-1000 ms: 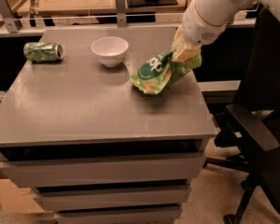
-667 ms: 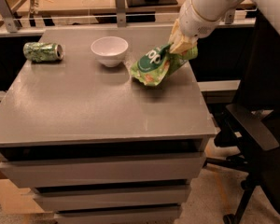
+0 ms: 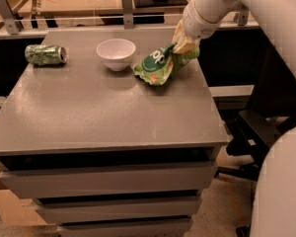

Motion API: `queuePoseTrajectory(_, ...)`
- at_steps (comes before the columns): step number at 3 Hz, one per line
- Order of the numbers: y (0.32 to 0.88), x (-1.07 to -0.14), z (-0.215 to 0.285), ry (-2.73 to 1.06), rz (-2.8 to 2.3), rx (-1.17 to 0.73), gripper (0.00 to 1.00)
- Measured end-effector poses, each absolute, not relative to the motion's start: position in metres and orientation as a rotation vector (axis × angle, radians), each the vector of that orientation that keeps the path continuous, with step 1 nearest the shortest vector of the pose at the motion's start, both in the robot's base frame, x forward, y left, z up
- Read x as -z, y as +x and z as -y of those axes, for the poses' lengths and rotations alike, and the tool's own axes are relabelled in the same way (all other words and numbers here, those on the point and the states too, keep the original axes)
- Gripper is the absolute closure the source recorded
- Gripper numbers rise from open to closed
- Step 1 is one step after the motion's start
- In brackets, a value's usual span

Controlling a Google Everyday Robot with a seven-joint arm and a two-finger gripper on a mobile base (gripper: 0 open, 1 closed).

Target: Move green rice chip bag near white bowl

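The green rice chip bag (image 3: 158, 65) is crumpled, with a dark green round logo and white lettering. It hangs tilted just above the grey table top (image 3: 103, 112), just right of the white bowl (image 3: 116, 54). My gripper (image 3: 183, 45) comes down from the upper right on a white arm and is shut on the bag's right end. The bowl stands upright at the back middle of the table, a small gap from the bag's left edge.
A green soda can (image 3: 46, 55) lies on its side at the back left of the table. Open drawers sit below the table's front edge. A dark office chair (image 3: 256, 132) stands to the right. A cluttered bench runs behind the table.
My gripper has carried the bag to the left and toward the back of the table, closer to the white bowl. The bowl and the can have not moved.
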State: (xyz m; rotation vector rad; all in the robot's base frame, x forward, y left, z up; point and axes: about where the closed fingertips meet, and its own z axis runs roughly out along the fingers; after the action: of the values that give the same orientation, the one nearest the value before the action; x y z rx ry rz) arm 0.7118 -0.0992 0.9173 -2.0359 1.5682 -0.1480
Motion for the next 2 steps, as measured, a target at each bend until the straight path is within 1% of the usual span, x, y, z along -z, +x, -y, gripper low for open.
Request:
queuePoseTrajectory(1, 0.7270, -0.9082, 0.0932, -2.035, -1.547, 0.126, 1.00)
queuePoseTrajectory(2, 0.7281, -0.9043, 0.0911, -2.039, -1.547, 0.120, 0.74)
